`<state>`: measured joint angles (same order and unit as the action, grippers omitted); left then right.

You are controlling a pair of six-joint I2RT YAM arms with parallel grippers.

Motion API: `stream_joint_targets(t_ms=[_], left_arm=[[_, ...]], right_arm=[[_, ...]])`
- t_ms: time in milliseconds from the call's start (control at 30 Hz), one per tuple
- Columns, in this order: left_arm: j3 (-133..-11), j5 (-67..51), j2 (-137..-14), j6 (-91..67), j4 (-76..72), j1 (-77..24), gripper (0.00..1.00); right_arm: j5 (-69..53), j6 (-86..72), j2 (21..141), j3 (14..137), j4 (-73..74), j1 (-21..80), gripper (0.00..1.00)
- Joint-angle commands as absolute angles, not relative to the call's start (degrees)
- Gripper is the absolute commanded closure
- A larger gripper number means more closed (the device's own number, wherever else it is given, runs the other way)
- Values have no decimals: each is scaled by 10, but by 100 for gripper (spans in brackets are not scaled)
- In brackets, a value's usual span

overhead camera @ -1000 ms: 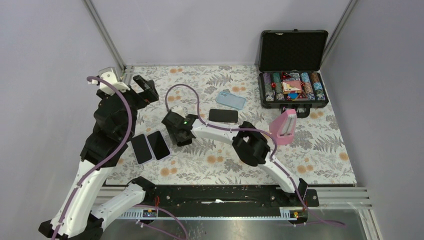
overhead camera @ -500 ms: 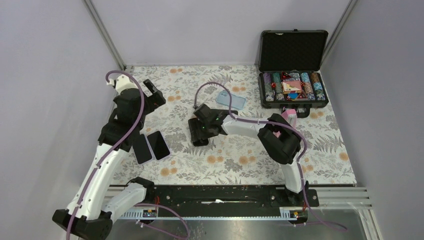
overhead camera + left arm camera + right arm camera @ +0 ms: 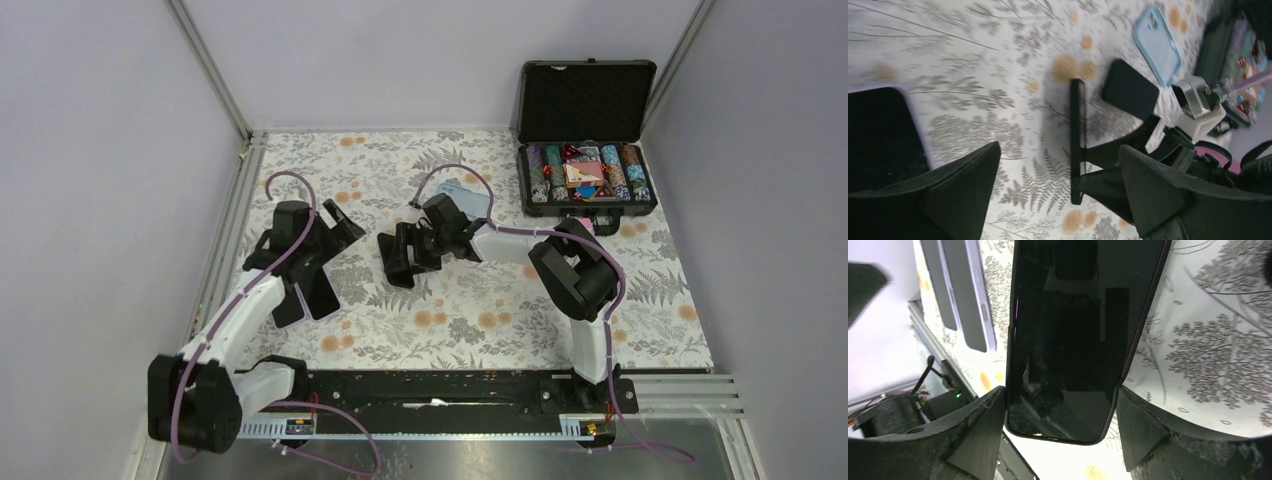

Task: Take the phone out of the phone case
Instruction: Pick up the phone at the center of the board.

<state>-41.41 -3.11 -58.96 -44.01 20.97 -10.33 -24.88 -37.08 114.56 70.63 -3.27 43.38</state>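
The phone (image 3: pixel 1068 335), seemingly not yet out of its phone case (image 3: pixel 1011 315), is clamped on edge above the table (image 3: pixel 480 320) by the right hand (image 3: pixel 402 256), towards which the left hand (image 3: pixel 342 226), wide open and empty, has been swung, ready for stripping
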Motion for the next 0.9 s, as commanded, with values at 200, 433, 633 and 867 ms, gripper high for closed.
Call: stream_joint_targets(t_ms=[200, 433, 633, 867], left_arm=[[-393, -198, -757, -438, 29, -102, 16], [-378, -235, -802, -489, -38, -102, 28], [-387, -273, -830, -516, -62, -102, 56], [-388, -290, -840, -518, -65, -101, 96]], right_arm=[[-359, -468, 1134, 719, -156, 432, 54], [-370, -491, 1144, 719, -176, 431, 55], [-361, -476, 1149, 727, -152, 431, 54], [-334, -444, 1145, 751, -84, 432, 37]])
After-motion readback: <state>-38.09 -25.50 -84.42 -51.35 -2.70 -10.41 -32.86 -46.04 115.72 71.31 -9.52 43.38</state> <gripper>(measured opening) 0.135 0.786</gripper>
